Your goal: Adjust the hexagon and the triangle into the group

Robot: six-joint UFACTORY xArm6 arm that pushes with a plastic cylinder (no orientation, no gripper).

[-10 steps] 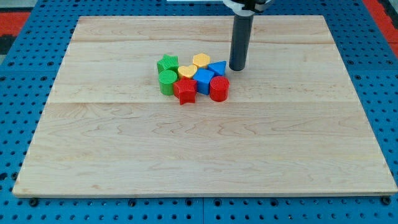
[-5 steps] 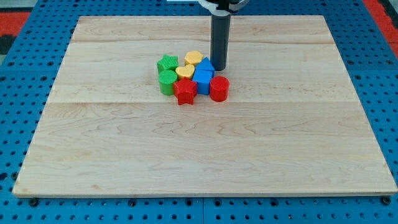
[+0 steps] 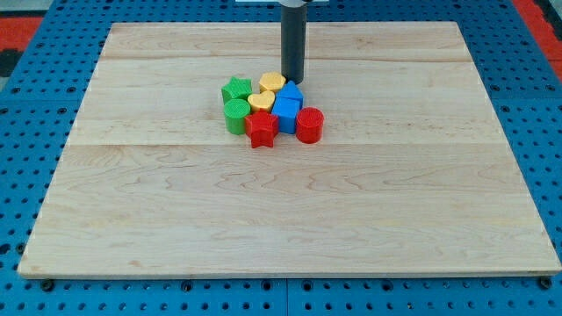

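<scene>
Camera view: two blue, red, green, yellow blocks (image 3: 272, 110) each.

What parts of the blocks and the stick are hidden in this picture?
- Camera view: the rod's upper part is cut off by the view's top edge.
- My tip sits at the view's top of the cluster, just behind the blue triangle and beside the yellow hexagon; whether they touch is unclear.

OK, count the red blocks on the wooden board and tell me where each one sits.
2. The red star block sits at the cluster's bottom edge; the red cylinder block is at its bottom right. None seems hidden.
</scene>
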